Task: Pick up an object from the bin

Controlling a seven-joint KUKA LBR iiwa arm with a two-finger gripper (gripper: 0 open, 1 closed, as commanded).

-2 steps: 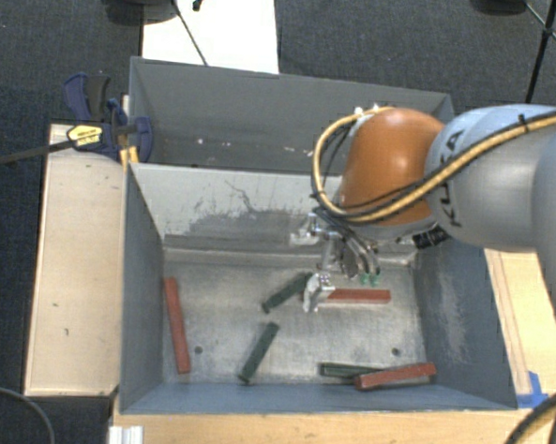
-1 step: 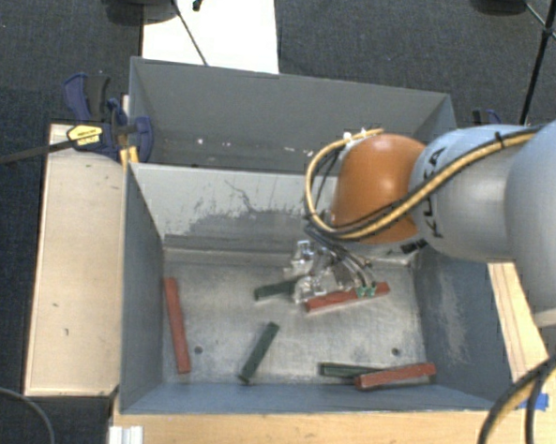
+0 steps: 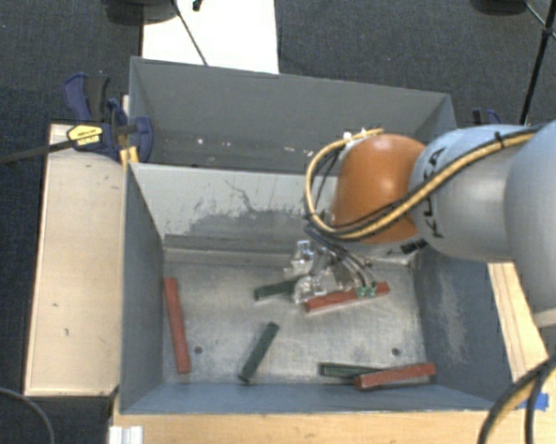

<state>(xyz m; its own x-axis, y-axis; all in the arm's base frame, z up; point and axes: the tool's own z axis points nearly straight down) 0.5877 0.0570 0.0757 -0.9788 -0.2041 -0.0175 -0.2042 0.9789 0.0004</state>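
My gripper (image 3: pixel 309 276) is low in the middle of the bin, under the arm's orange cover. A red flat stick (image 3: pixel 341 300) lies slightly tilted just right of and below it, its left end touching the gripper's tip, with a small green piece (image 3: pixel 377 290) at its right end. A dark green stick (image 3: pixel 276 289) lies just left of the gripper, its right end reaching the gripper. Whether either stick is gripped is hidden by the metal parts.
Another dark green stick (image 3: pixel 259 352) lies toward the front of the bin. A red stick (image 3: pixel 177 325) lies along the left wall. At the front right, a dark green stick (image 3: pixel 342 370) and a red stick (image 3: pixel 396 376) lie together.
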